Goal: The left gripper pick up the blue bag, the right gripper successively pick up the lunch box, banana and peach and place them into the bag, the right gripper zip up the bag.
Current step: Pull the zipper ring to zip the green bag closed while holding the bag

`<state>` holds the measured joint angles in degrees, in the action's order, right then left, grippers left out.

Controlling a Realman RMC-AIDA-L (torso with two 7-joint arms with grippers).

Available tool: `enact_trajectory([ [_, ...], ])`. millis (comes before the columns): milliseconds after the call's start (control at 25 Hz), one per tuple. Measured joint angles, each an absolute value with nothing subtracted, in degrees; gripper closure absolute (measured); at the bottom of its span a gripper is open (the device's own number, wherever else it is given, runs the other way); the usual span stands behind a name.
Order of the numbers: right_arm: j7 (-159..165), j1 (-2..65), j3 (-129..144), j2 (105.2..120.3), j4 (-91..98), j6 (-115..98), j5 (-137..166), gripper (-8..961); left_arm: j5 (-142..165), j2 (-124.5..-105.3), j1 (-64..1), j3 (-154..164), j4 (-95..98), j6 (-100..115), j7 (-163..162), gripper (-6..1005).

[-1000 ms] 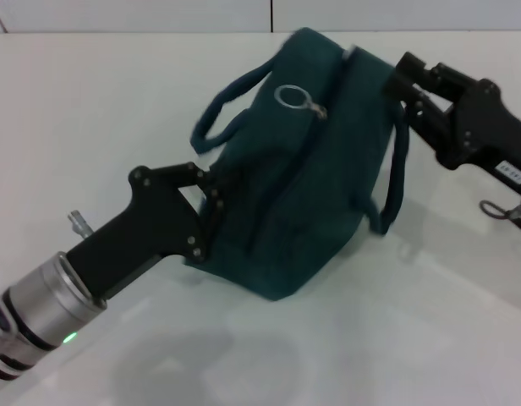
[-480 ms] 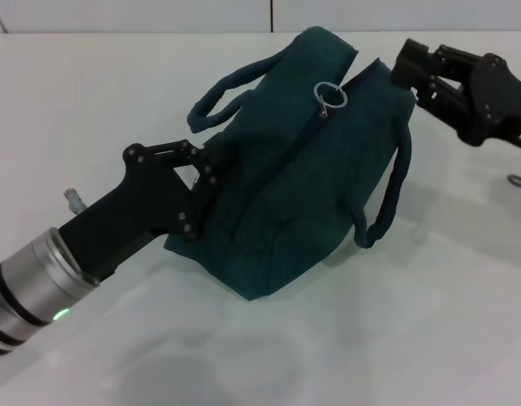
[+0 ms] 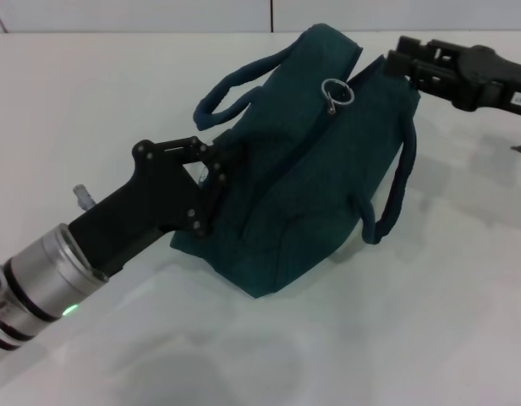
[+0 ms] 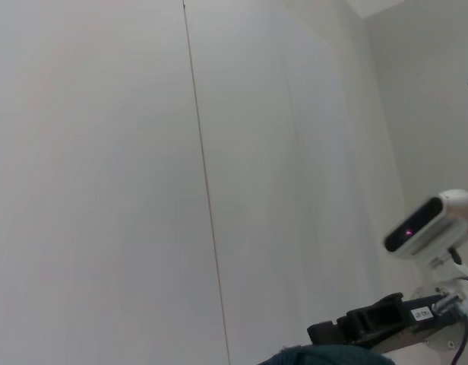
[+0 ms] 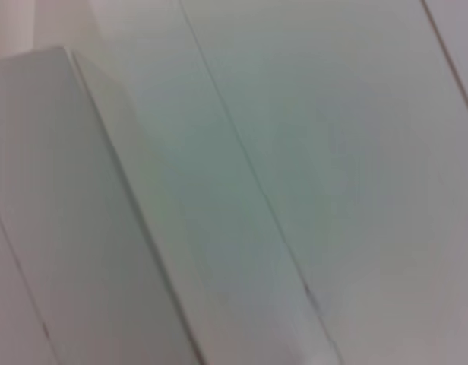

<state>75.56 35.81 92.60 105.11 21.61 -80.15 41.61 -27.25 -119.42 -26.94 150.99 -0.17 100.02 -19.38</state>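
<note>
Teal blue bag [image 3: 303, 169], left gripper [image 3: 211, 173] clamped on its edge, right gripper [image 3: 394, 64] jaws unclear.

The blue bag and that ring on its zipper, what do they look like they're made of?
The blue bag looks like soft woven fabric with a matte finish: it sags and creases, with no shine. Its handles look like thick rope or rolled cloth. The ring pull looks like metal, thin, silvery and glinting.
</note>
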Motion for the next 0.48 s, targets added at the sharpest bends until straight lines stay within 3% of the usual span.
enact_trajectory([
  [200,81.7,38.7,91.6,104.79,21.6,-80.1,47.3,488,-27.2,-119.56,-27.1,151.1,-0.1,99.5,-17.9,951],
  [480,87.0,41.9,91.2,104.75,21.6,-79.8,51.8,486,-26.9,-119.62,-27.4,151.2,0.3,98.6,-17.4,951],
])
